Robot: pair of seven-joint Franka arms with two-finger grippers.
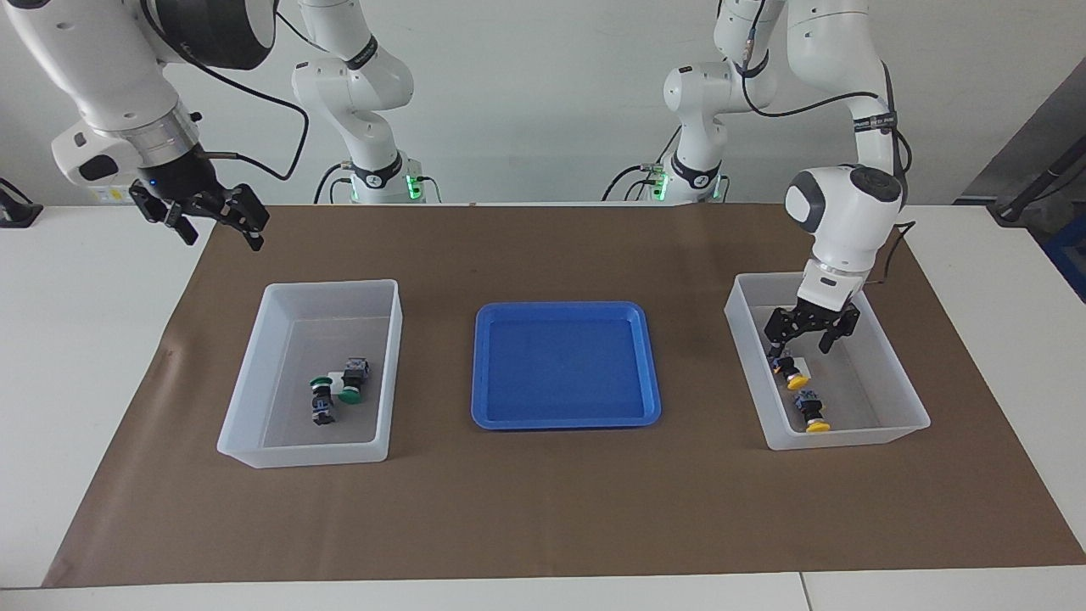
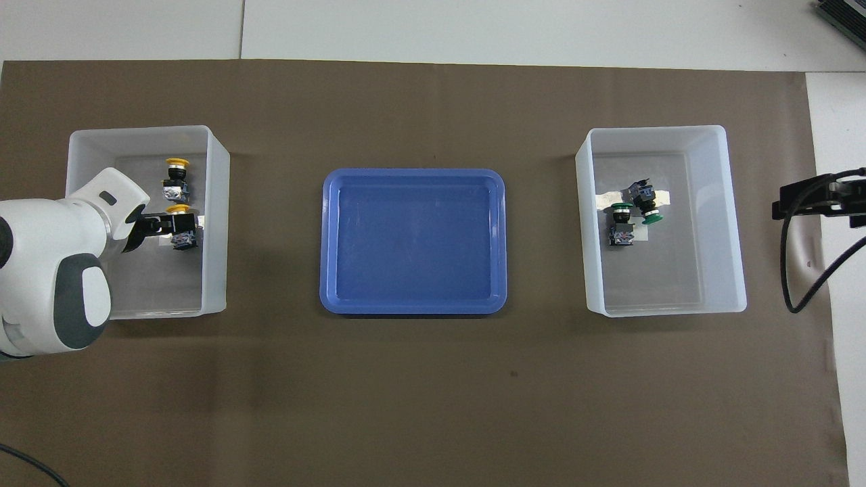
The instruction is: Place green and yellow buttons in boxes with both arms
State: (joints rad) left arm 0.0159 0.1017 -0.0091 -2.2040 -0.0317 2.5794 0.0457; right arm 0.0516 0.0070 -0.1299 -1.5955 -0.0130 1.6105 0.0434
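Two yellow buttons [image 1: 797, 382] lie on the floor of the box [image 1: 899, 399] at the left arm's end of the table, and two green buttons [image 1: 321, 386] lie in the matching box [image 1: 254, 407] at the right arm's end. All four switches are therefore sorted by colour, and the placing appears complete; judged from this, only the withdrawal of the arms remains.

The yellow button nearer the robots lies on its side, its long axis running body to cap, cap pointing away from the robots and slightly away from the blue tray [image 1: 501, 407]. Its companion [image 1: 816, 424], farther from the robots, lies roughly parallel, cap likewise away. The green pair lie close together, one touching the other (their exact headings are hard to read).

The left gripper [image 1: 801, 334] hangs inside its box just above the nearer yellow button, fingers spread and holding nothing. The right gripper [image 1: 214, 221] waits raised over the brown mat near the mat's end, beyond the green buttons' box, fingers apart and empty.
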